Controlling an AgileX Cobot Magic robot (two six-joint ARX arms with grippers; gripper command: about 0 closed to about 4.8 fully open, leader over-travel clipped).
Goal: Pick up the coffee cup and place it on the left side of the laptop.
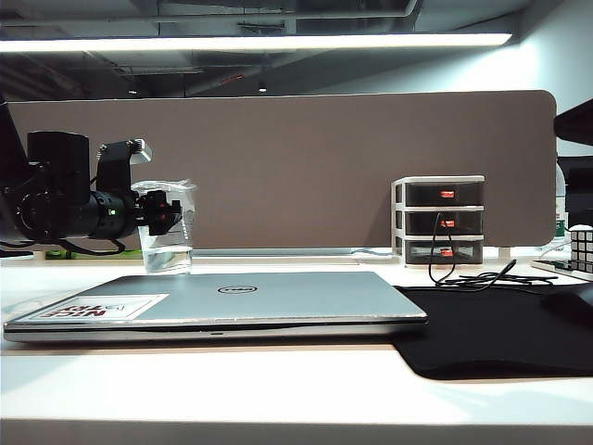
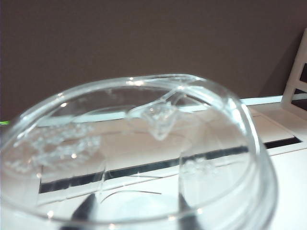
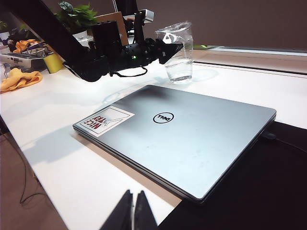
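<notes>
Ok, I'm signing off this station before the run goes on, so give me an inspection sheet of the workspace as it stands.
Surface: white table, black mat at right.
Job's things: coffee cup upright behind the closed laptop, rim dented.
Clutter: small drawer unit, cube puzzle, yellow cloth.
Grippers: left gripper at the cup's side, closing on it; right gripper shut, clear of the laptop.
Cables: black cable from drawer unit onto mat.
Surroundings: grey partition, plant.
</notes>
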